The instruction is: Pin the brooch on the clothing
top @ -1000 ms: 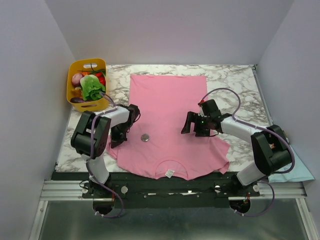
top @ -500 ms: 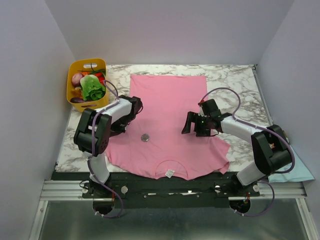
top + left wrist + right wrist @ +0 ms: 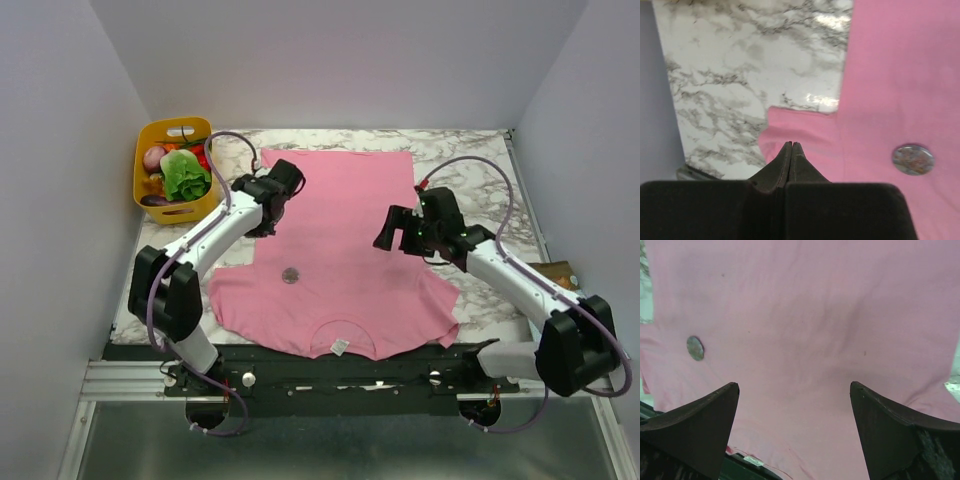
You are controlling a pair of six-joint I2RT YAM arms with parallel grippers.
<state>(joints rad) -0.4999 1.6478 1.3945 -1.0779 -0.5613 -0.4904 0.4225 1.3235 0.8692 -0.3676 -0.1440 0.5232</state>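
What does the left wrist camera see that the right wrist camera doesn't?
Only the left wrist view shows the left pincer, shut tight, and a wide stretch of marble table; the right view catches just slivers of it. Only the right wrist view shows the right pincer, wide open, and a small white label at the neckline. Both show the pink T-shirt with the round brooch lying on it.
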